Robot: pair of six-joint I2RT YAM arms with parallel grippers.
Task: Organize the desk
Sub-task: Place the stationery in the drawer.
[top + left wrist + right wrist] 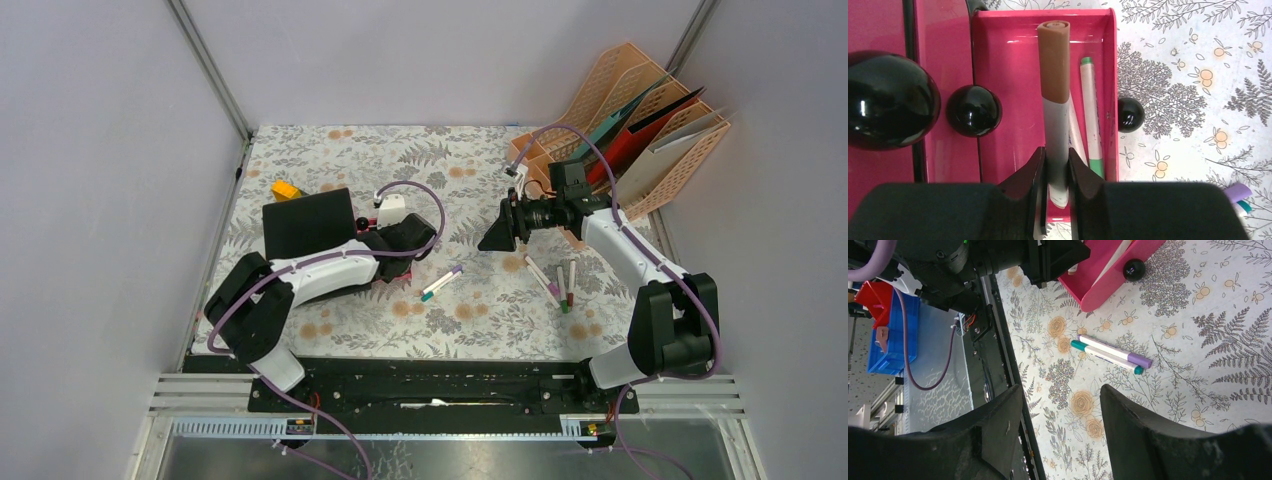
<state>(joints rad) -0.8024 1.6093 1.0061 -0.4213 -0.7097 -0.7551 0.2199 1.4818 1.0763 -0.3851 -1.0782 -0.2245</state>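
Observation:
The desk (455,165) wears pale cloth printed with ferns and orange flowers. In the left wrist view my left gripper (1057,161) is shut on a grey marker with a brown cap (1054,65). The marker hangs lengthwise over the right compartment of a pink tray (1008,75). A green-tipped marker (1091,115) lies in that compartment beside another white pen. From above, the left gripper (400,245) hides most of the tray. My right gripper (497,235) hovers open and empty mid-desk (1060,395). A purple-capped and a teal-capped marker (1113,352) lie side by side on the cloth (441,283).
A black notebook (308,222) lies left of the tray, and a small yellow object (286,189) sits behind it. Several loose markers (556,282) lie near the right arm. A peach file organizer (645,130) with folders stands at the back right. A black rail (430,385) runs along the near edge.

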